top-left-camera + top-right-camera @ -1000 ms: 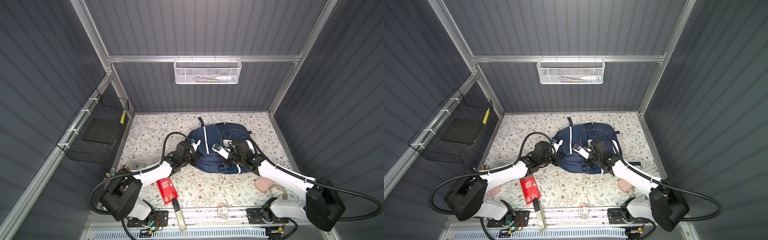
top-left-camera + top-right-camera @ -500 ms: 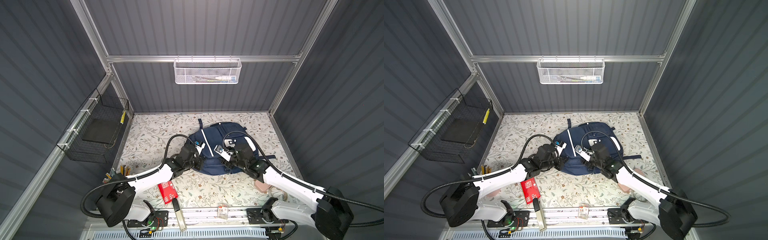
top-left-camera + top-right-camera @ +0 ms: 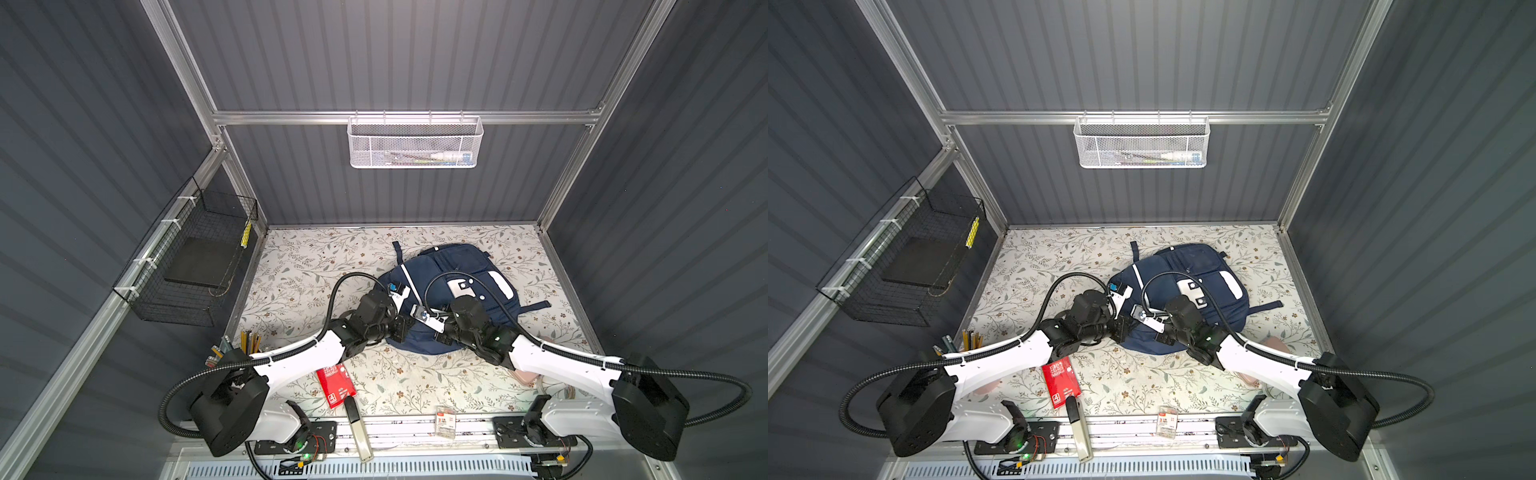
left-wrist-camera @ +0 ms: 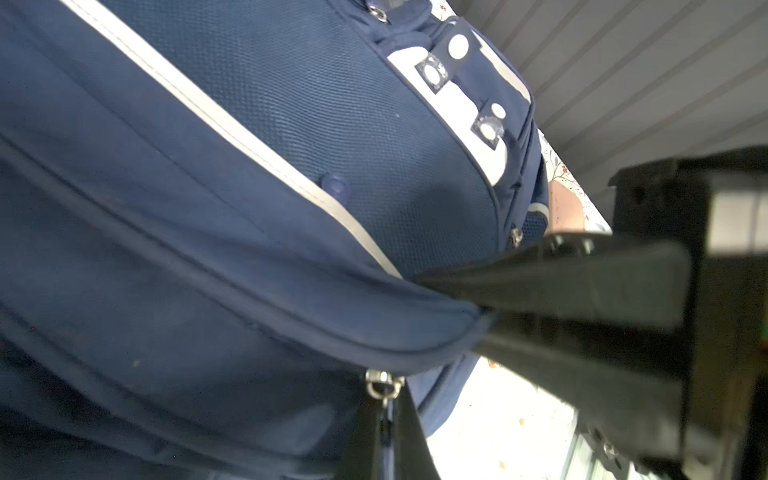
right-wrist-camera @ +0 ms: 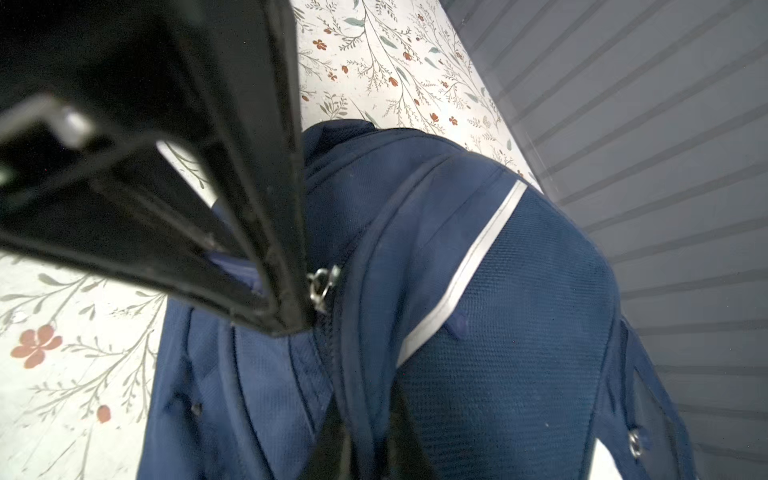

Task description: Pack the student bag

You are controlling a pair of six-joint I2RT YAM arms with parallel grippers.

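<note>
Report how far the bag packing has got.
Done: nothing visibly packed. In hand: left claw pinches a zipper pull of the student bag; right claw looks shut on a fold of its fabric. Left: open it, then load the red booklet, pencils and pink case lying outside.

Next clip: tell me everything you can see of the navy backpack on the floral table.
The student bag is navy woven fabric with white reflective stripes, zipped front pockets and a white patch with dark dots. It lies front up on the floral table, one strap trailing to the right. The left gripper has its fingers clamped on its metal zipper pull; the right gripper is shut on a fold of its fabric.
</note>
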